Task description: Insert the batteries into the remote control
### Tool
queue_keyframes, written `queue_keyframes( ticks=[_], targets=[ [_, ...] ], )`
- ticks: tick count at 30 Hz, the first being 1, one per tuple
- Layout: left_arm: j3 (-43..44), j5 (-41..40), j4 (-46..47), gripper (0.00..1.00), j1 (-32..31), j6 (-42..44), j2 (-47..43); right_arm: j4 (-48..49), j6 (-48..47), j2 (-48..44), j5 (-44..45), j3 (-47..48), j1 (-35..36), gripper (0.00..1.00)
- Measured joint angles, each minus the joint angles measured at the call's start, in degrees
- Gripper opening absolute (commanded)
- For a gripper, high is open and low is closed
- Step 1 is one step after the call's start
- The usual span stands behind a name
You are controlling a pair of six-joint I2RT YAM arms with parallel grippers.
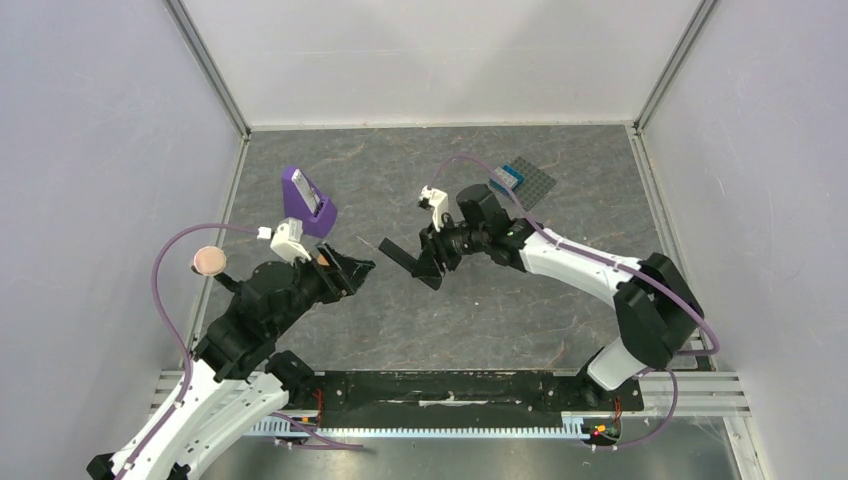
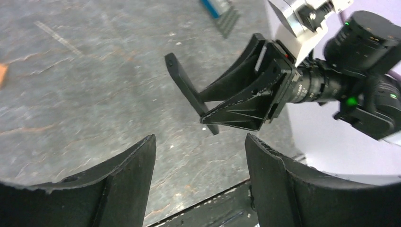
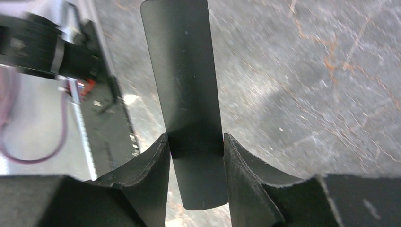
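Observation:
The remote control (image 1: 403, 260) is a slim flat black bar held above the table, and my right gripper (image 1: 427, 258) is shut on it near one end. In the right wrist view the remote control (image 3: 182, 71) runs up and away from between the fingers of that gripper (image 3: 195, 142). My left gripper (image 1: 362, 270) points at the remote from the left, a short gap away. The left wrist view shows the left gripper (image 2: 199, 142) open with only table between its fingers, and the remote control (image 2: 187, 90) edge-on ahead. The batteries are out of view.
A purple stand (image 1: 308, 200) sits at the back left. A dark grey studded baseplate (image 1: 535, 185) with a blue brick (image 1: 506, 178) lies at the back right. A small orange piece (image 2: 2, 73) lies on the table. A black rail (image 1: 450, 390) runs along the near edge.

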Motion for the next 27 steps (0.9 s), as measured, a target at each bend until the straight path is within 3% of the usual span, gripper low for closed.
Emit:
queue_keyframes(
  ticks=[8,19,27],
  targets=[
    [0.66,8.81,11.96,0.76,0.00,5.22,1.07,9.31,15.45,-5.27,-10.56,-0.33,-1.38,0.29],
    [2.45,15.08,21.38,0.75,0.00,7.48,7.50,32.04,40.68,-11.58,-19.10,-8.35,-1.38,0.29],
    [0.92,18.21,30.69,0.53,0.00,4.61,8.55,47.01,53.90,-12.37,-21.49,-12.00,-1.38,0.31]
  ],
)
